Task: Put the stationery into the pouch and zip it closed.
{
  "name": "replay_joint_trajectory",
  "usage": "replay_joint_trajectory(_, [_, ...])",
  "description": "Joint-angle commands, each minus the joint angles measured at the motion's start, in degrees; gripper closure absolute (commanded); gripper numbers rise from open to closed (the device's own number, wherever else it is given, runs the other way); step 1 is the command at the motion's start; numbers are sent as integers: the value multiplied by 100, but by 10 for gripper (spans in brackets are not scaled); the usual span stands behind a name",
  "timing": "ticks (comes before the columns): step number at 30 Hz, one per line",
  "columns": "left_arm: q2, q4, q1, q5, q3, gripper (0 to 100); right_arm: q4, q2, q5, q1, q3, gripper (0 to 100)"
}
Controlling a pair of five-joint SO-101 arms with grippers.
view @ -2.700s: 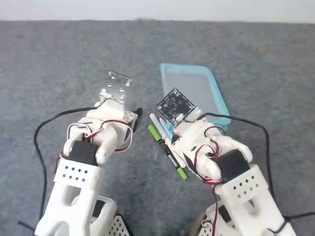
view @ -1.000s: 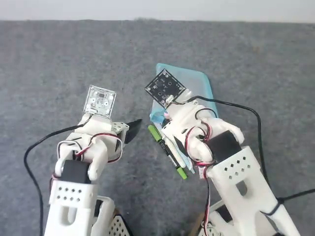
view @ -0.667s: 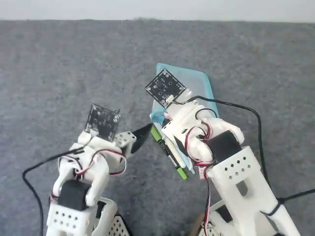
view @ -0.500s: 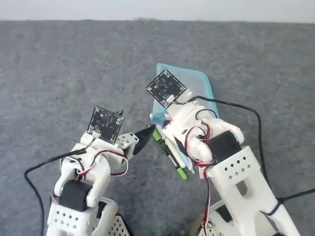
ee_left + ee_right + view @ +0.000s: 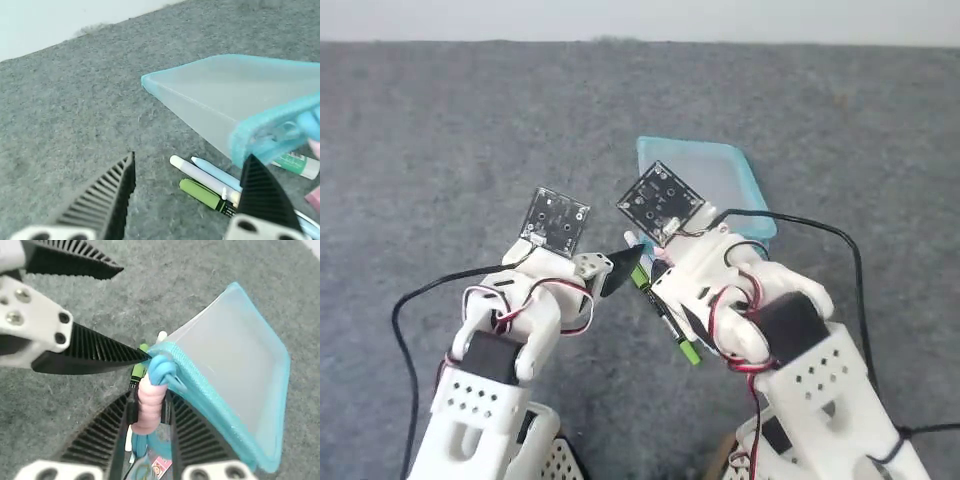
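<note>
My right jaws clamp the pink tab (image 5: 149, 410) on the pouch (image 5: 240, 355), left jaws gape empty; a hard tug could slip it free.

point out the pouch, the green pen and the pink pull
pouch (image 5: 240, 95), left wrist view, on its clear flat side
green pen (image 5: 200, 193), left wrist view, on its green barrel
pink pull (image 5: 150, 407), right wrist view, on its ribbed middle

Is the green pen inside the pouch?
No, the green pen lies on the grey mat, outside the pouch.
</note>
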Motion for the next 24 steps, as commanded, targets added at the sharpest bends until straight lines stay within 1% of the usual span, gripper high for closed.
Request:
replay_joint_trajectory(1, [88, -141, 9, 35, -84, 682, 57, -286, -44, -224, -44, 992])
replay_joint_trajectory(6, [88, -123, 53, 70, -101, 682, 66, -286, -44, -268, -44, 992])
replay_joint_trajectory(9, [79, -105, 62, 255, -136, 682, 66, -286, -44, -259, -44, 992])
replay_joint_trajectory(12, [79, 229, 105, 299, -365, 681, 75, -277, -44, -242, -44, 992])
replay_joint_trajectory(15, [79, 431, 343, 299, -453, 681, 84, -277, -62, -242, -44, 992])
replay_joint_trajectory(18, [79, 457, 475, 299, -453, 681, 84, -277, -62, -242, -35, 992])
replay_joint_trajectory(24, [70, 404, 440, 299, -453, 681, 84, -277, -62, -259, -35, 992])
